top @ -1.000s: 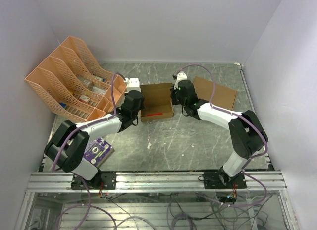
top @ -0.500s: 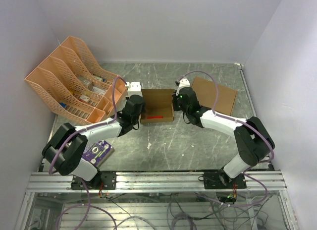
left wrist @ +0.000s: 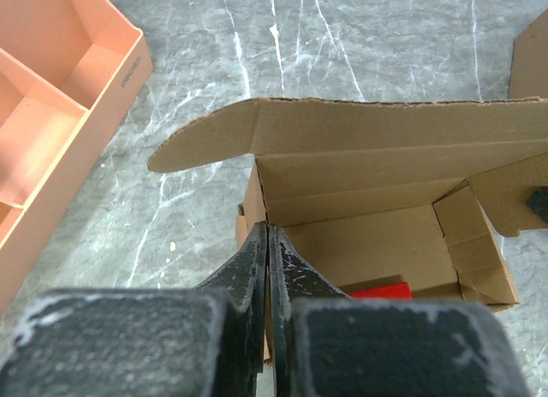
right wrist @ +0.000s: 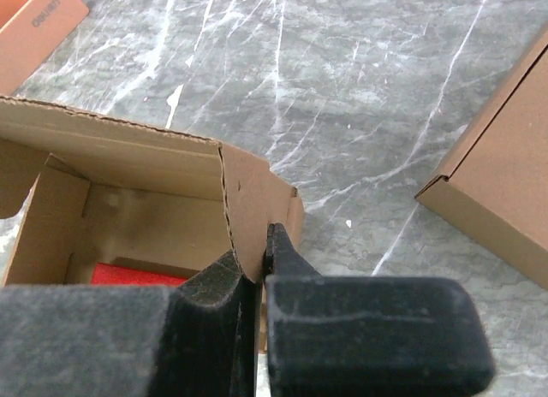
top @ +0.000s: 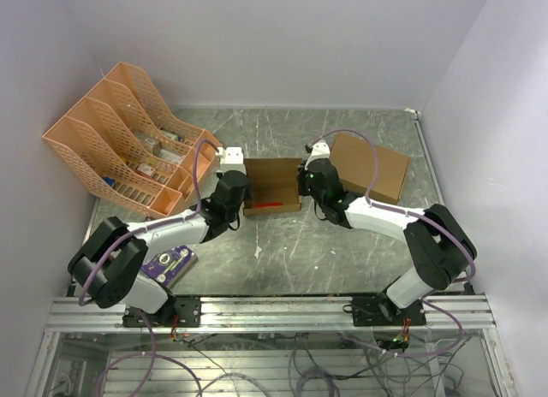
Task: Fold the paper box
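While pinched at both short ends, resting open side up on the desk (top: 291, 243), between the two arms and a little beyond the middle. Counted: one paper box (top: 271, 176), one flat red thing (top: 266, 204) inside it near the front wall, two grippers, one larger closed cardboard box (top: 371, 166), one orange file rack (top: 120, 140) with several slots, one purple item (top: 167, 262).

Long axis of the paper box laid left to right, parallel to the desk's near edge. Lid flap raised along the far long side, rounded tab at its left end.

Left gripper (left wrist: 268, 234) pressed together on the left end wall, fingers meeting over its top edge. Right gripper (right wrist: 257, 243) pinching the right end wall just beside the corner crease.

Larger box just right of the right gripper, apart from the paper box. Rack at the far left, purple item near the left arm's base
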Controlling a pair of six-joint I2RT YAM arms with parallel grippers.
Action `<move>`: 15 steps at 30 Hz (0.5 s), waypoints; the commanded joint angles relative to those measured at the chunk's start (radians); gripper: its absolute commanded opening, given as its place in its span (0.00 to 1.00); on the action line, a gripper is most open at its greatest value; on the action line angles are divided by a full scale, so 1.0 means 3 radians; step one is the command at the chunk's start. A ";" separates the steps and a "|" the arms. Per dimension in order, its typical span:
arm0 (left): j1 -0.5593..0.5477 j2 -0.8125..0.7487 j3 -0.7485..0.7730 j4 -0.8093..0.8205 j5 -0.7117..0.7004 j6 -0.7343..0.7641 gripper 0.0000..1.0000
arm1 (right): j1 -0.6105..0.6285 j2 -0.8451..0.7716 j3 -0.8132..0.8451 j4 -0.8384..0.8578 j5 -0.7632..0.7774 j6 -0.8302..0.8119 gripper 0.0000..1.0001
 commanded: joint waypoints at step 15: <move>-0.0116 -0.0128 -0.0167 0.0305 0.0000 0.0010 0.07 | 0.0089 -0.0096 -0.0214 0.0076 0.0040 0.0318 0.00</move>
